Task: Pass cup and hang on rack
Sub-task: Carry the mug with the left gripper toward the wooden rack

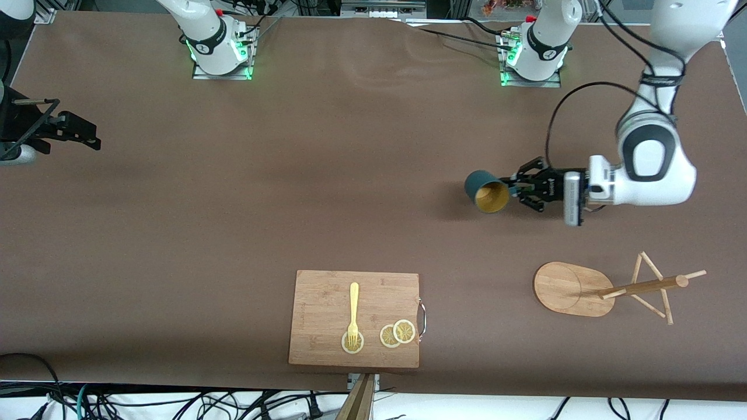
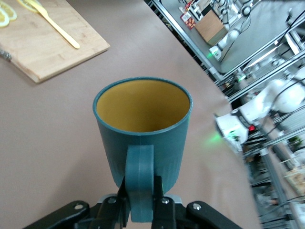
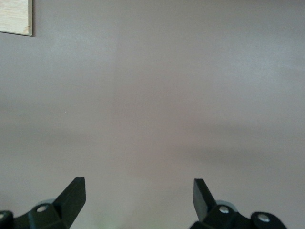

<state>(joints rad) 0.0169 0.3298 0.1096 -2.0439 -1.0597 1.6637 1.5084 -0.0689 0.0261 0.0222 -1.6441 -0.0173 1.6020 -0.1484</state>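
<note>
The dark teal cup (image 1: 487, 191) with its mustard-yellow inside hangs tipped on its side over bare table. My left gripper (image 1: 516, 188) is shut on its handle. In the left wrist view the cup (image 2: 143, 124) fills the middle, and the left gripper (image 2: 140, 205) clamps the handle (image 2: 139, 181) from both sides. The wooden rack (image 1: 572, 289) stands toward the left arm's end of the table, its post (image 1: 642, 286) and thin pegs free. My right gripper (image 1: 87, 137) waits open at the right arm's end; in its wrist view the right gripper (image 3: 139, 191) has only bare table between its fingers.
A wooden cutting board (image 1: 327, 318) lies near the front edge, carrying a yellow fork (image 1: 353, 312) and lemon slices (image 1: 398, 333). The board (image 2: 52, 47) also shows in the left wrist view, and its corner (image 3: 14, 16) in the right wrist view.
</note>
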